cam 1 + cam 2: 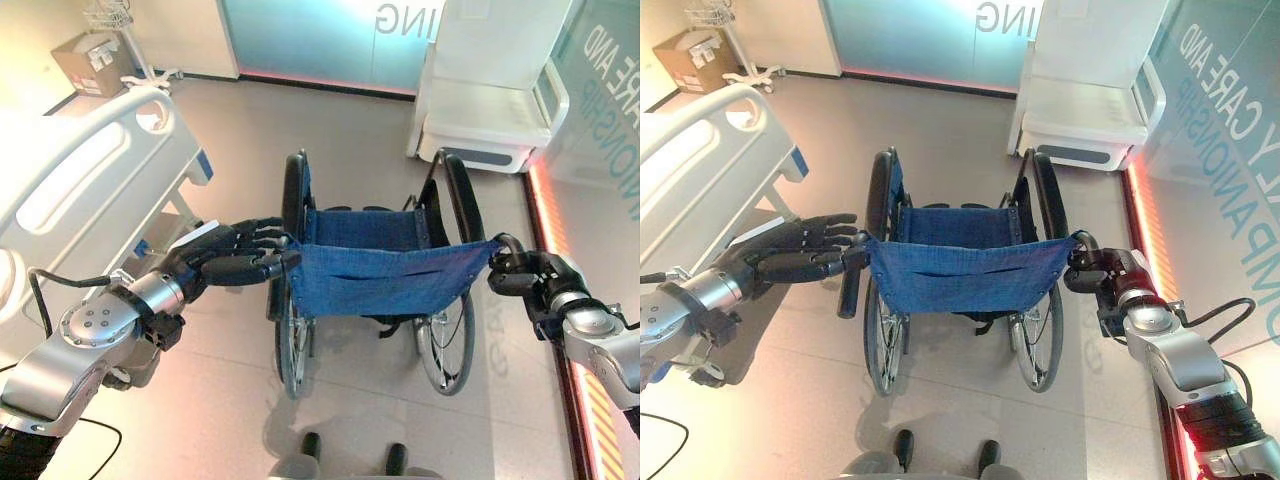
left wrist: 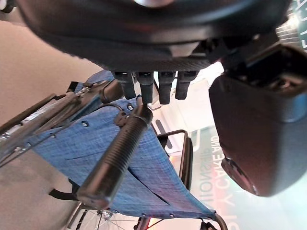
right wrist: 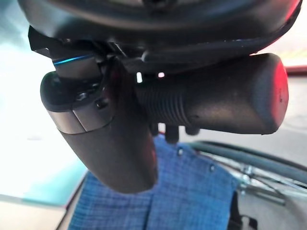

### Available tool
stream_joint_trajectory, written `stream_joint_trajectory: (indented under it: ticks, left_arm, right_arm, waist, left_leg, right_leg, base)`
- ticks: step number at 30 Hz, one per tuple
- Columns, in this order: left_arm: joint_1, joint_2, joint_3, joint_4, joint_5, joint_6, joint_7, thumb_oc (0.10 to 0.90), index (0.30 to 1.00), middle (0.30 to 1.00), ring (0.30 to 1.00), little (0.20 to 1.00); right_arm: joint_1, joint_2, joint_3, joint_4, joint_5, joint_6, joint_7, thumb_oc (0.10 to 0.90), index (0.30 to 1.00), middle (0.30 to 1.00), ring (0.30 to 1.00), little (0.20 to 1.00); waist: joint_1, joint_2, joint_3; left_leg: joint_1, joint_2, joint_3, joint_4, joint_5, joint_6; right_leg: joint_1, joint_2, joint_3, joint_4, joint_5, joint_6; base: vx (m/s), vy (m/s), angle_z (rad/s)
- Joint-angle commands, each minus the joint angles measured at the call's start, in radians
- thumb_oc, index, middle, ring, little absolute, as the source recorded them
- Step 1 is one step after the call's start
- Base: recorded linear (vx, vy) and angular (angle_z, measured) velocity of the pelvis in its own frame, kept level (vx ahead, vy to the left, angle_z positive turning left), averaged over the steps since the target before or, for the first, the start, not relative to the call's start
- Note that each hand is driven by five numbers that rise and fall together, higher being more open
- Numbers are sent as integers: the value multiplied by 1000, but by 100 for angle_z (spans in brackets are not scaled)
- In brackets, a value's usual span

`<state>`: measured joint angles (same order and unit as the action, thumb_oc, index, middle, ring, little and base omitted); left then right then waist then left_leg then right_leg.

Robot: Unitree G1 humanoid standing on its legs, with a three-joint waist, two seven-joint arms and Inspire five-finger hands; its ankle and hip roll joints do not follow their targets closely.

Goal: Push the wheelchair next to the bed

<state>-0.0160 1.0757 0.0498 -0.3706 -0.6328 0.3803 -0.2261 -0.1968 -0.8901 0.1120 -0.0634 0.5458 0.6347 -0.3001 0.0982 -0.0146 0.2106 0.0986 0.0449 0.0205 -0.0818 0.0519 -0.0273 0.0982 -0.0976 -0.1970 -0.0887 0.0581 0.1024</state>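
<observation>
A wheelchair with a blue cloth backrest (image 1: 380, 275) stands in front of me, its back towards me. The white hospital bed (image 1: 90, 170) with side rails runs along the left. My left hand (image 1: 225, 255) reaches to the chair's left side with straight fingers, their tips at the base of the black left push handle (image 2: 117, 158). That handle lies bare, outside the hand. My right hand (image 1: 520, 272) is closing on the ribbed right push handle (image 3: 216, 103), thumb curled round it.
A white padded chair-like unit (image 1: 490, 110) stands at the back right against a glass wall. A cardboard box (image 1: 90, 60) and a wheeled stand sit at the back left. A red-lit strip (image 1: 550, 230) runs along the right wall. Bare floor lies between wheelchair and bed.
</observation>
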Motion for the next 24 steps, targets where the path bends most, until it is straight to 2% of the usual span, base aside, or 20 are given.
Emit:
stream_joint_trajectory:
  ticks: [1,2,5,7,11,14,17,20,24]
  left_arm:
    - [-93,52,11,44,-38,-25,90,800,900,900,900,900]
    - [-91,35,27,65,-141,-25,124,800,900,900,900,900]
    - [-72,1,56,59,-160,-5,114,800,900,900,900,900]
    - [-56,-11,68,47,-90,38,114,800,900,900,900,900]
    - [-51,9,81,67,32,59,93,800,900,900,900,900]
    - [-42,62,102,115,263,78,-14,800,900,900,900,900]
    - [-34,117,118,166,355,105,-7,800,900,900,900,900]
    - [-44,133,121,214,282,78,-59,800,900,900,900,900]
    - [-56,137,96,169,154,99,-133,800,900,900,900,900]
  right_arm:
    - [-170,-48,18,-8,-52,-126,-55,400,300,300,300,300]
    - [-170,-47,15,-17,-51,-112,-56,400,300,300,300,300]
    - [-146,-31,-3,-20,-66,-109,-52,400,300,300,300,300]
    - [-133,-19,-11,-21,-75,-105,-50,400,300,300,300,300]
    - [-138,-23,-11,-28,-65,-95,-56,400,300,300,300,300]
    - [-152,-31,-16,-23,-49,-88,-56,400,300,300,300,300]
    - [-160,-48,-13,-22,-29,-90,-56,400,300,300,300,300]
    - [-162,-54,-14,-31,-20,-85,-57,400,300,300,300,300]
    - [-147,-48,-23,-36,-32,-98,-49,400,300,300,300,300]
  waist:
    - [-10,10,-77]
    - [-11,11,-78]
    - [-9,15,-78]
    - [-4,18,-76]
    - [-2,21,-71]
    - [0,29,-67]
    - [-2,34,-65]
    - [-8,39,-62]
    - [-13,49,-56]
  left_leg:
    - [-25,37,18,-5,-7,-26]
    - [-25,37,20,-5,-6,-26]
    - [-26,41,23,-5,-3,-28]
    - [-31,42,18,-5,1,-30]
    - [-34,40,15,-5,4,-30]
    - [-38,40,14,-5,7,-31]
    - [-42,36,9,-5,9,-32]
    - [-43,36,13,-5,10,-33]
    - [-44,38,16,-5,14,-36]
  right_leg:
    - [25,-5,-16,1,-25,15]
    - [25,-5,-19,1,-25,14]
    - [26,-7,-28,1,-25,12]
    - [25,-8,-35,1,-23,11]
    - [24,-9,-40,1,-23,10]
    - [23,-11,-45,1,-22,9]
    - [20,-13,-45,1,-22,11]
    - [18,-16,-44,1,-21,12]
    - [15,-18,-44,1,-16,12]
  base:
    - [36,0,5]
    - [0,0,0]
    - [5,-3,3]
    - [-3,-11,6]
    - [-8,-10,5]
    - [-10,-7,4]
    - [-18,-3,5]
    - [-10,2,3]
    - [-5,-1,1]
